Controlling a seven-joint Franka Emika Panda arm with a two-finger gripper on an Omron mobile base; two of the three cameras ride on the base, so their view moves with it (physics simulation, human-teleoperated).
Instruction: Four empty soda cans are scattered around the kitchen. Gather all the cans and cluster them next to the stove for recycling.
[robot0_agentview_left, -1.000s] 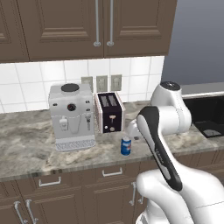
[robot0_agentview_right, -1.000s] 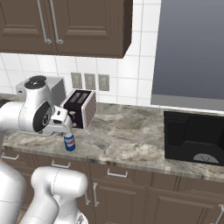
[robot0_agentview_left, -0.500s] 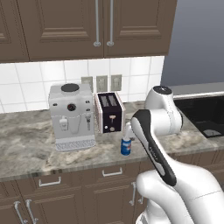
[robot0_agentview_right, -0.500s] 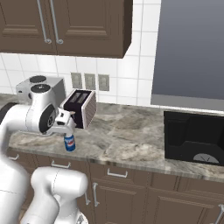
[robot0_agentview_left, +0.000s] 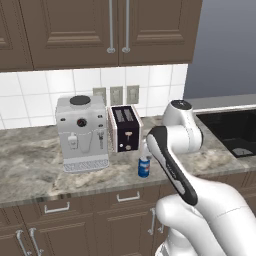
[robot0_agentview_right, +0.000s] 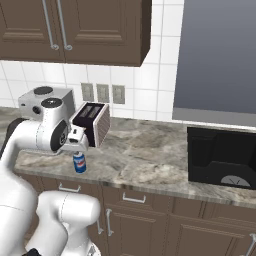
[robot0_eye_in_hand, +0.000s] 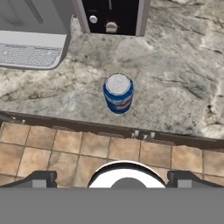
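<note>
The gripper (robot0_eye_in_hand: 112, 181) is hanging above the blue can (robot0_eye_in_hand: 118, 93) with its jaws spread wide and nothing between them — the can is standing upright on the counter (robot0_eye_in_hand: 175, 87), straight ahead of the fingertips (robot0_eye_in_hand: 41, 179) and well apart from them. Beyond the can, the toaster (robot0_eye_in_hand: 111, 16) is sitting just past it, and the coffee machine (robot0_eye_in_hand: 30, 33) is standing off to one side — toward the back of the counter.

I see one soda can (robot0_eye_in_hand: 118, 94), blue with a white band and a pale top; it stands upright on the grey marbled counter (robot0_eye_in_hand: 175, 87), near the front edge; it sits in front of the toaster (robot0_agentview_left: 124, 128), apart from it; nothing touches it.
</note>
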